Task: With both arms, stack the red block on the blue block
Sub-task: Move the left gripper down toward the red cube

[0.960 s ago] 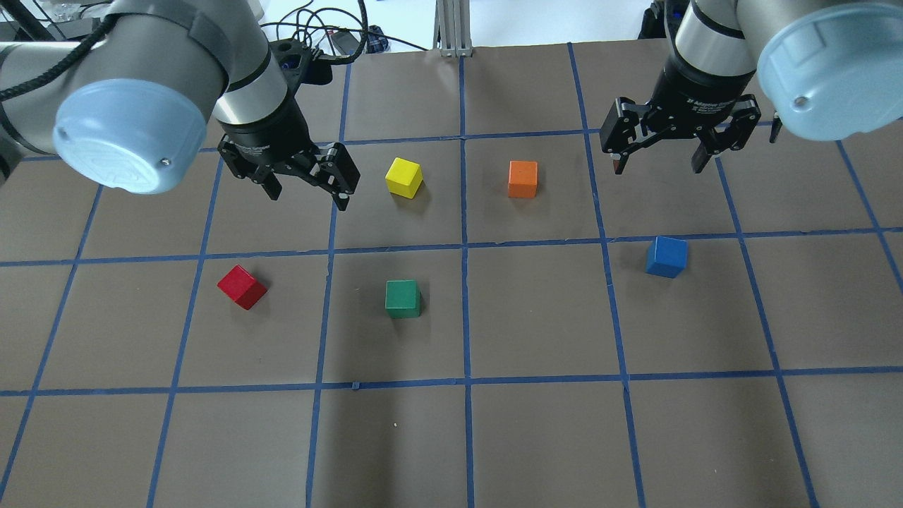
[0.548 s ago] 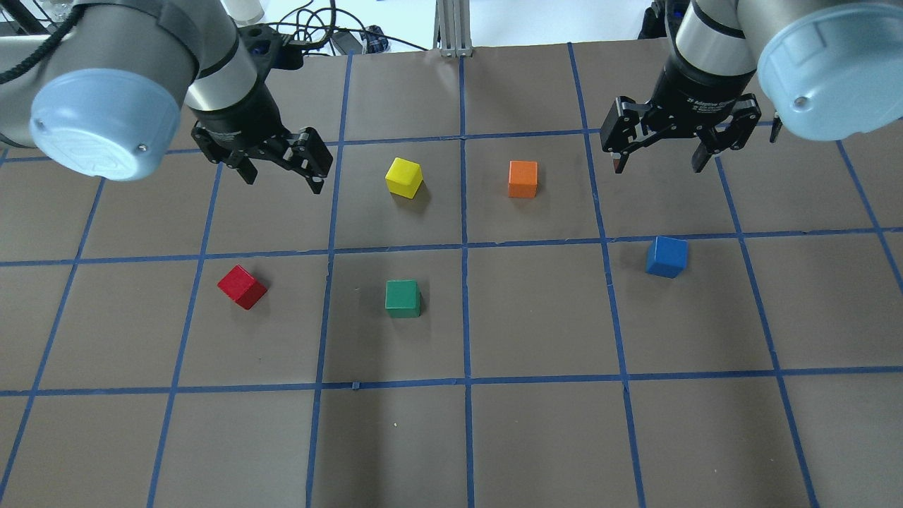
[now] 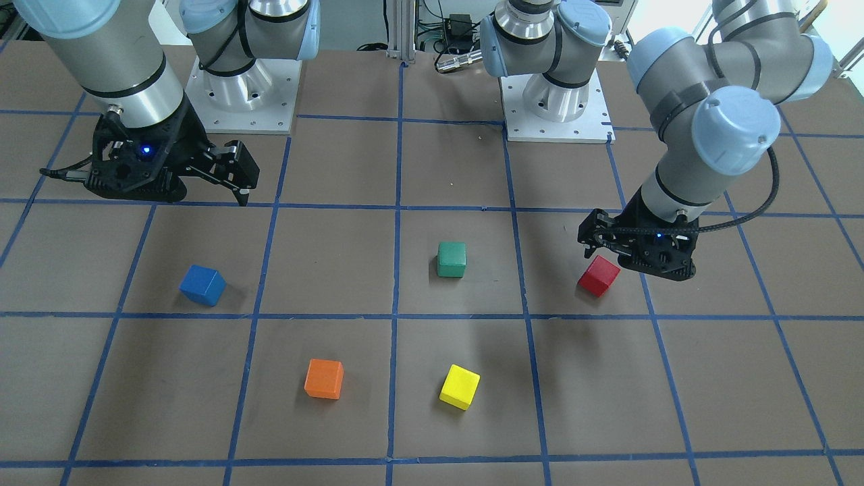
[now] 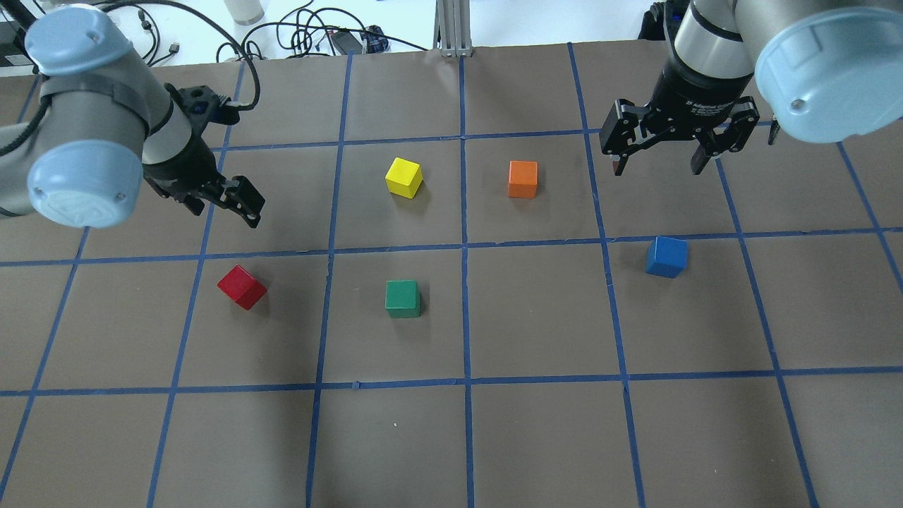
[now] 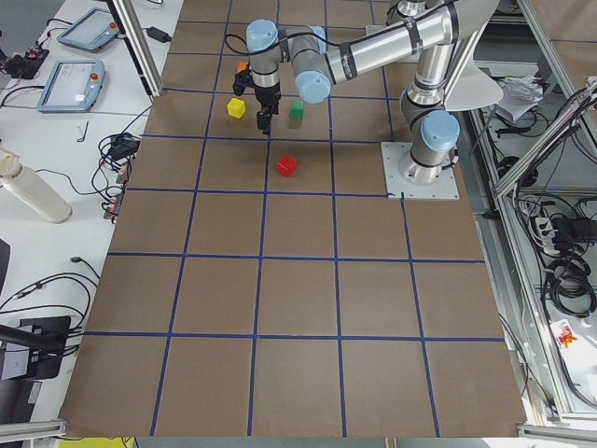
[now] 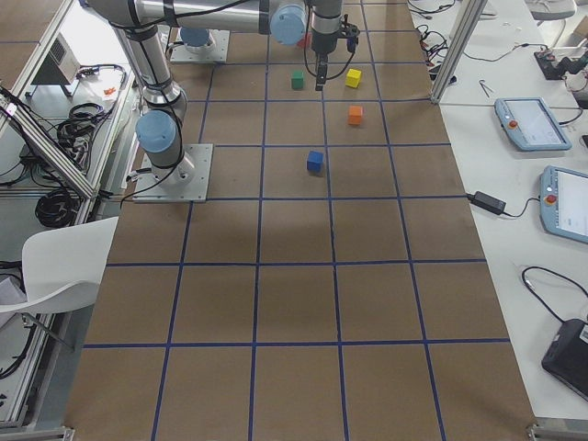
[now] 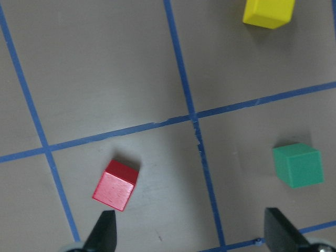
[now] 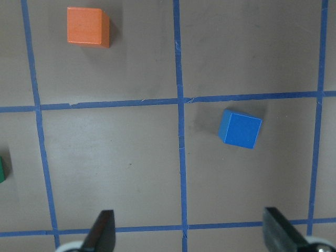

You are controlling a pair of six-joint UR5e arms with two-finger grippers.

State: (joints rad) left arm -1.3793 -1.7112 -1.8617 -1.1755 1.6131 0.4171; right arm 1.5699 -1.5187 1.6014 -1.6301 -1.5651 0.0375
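red block [image 4: 242, 286]: flat on the table [image 4: 536, 437], turned askew to the tape grid. In the left wrist view it lies just ahead of one left fingertip [image 7: 106, 231], outside the gap and touching nothing.
blue block [image 4: 666, 256]: on the table, well apart from the red block and slightly askew. It lies ahead of the right fingers [image 8: 105, 230], within the span between them and nearer the other tip.
left gripper [image 4: 221, 206]: fingers spread wide with nothing between them, held off the table just beyond the red block.
right gripper [image 4: 657, 164]: fingers spread wide and empty, hanging above the table beyond the blue block.
writing: white print on the right gripper's body starts "2F Adaptive"; the rest is too small to read.
green block [image 4: 403, 298]: on the table between the red and blue blocks, ahead of the other left fingertip.
yellow block [image 4: 403, 176]: far ahead of the left fingers.
orange block [image 4: 523, 178]: far ahead of the right fingers, off to one side.
table: brown sheet marked into squares by blue tape.
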